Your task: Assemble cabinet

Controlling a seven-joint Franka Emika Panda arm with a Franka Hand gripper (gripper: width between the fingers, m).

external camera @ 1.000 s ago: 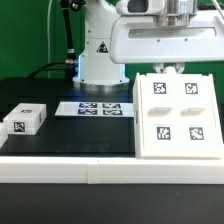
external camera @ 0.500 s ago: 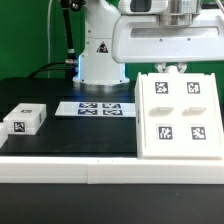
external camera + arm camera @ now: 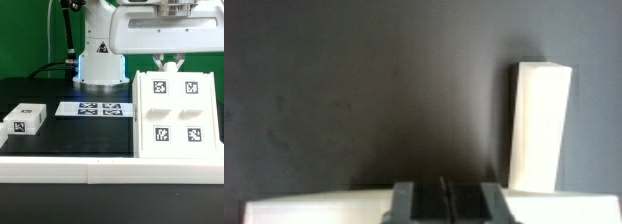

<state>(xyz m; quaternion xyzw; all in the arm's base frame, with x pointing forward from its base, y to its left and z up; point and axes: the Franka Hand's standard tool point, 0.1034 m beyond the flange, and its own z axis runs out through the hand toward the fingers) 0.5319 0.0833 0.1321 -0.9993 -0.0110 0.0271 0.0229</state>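
The cabinet (image 3: 178,112), a big white square box with several black-and-white tags on its face, stands on the black table at the exterior view's right. My gripper (image 3: 170,64) hangs just above the box's far top edge. In the wrist view the gripper (image 3: 446,200) has its dark pads pressed together with nothing between them. The cabinet's white edge (image 3: 313,210) lies just under the fingers. A long narrow white panel (image 3: 537,125) lies on the dark table beyond; the exterior view does not show it.
A small white tagged block (image 3: 25,119) sits at the exterior view's left. The marker board (image 3: 98,107) lies flat in the middle, in front of the robot's base (image 3: 100,50). A white ledge (image 3: 70,165) runs along the front.
My wrist has risen slightly above the cabinet's top edge. The cabinet has shifted slightly; the block and the marker board have stayed put.
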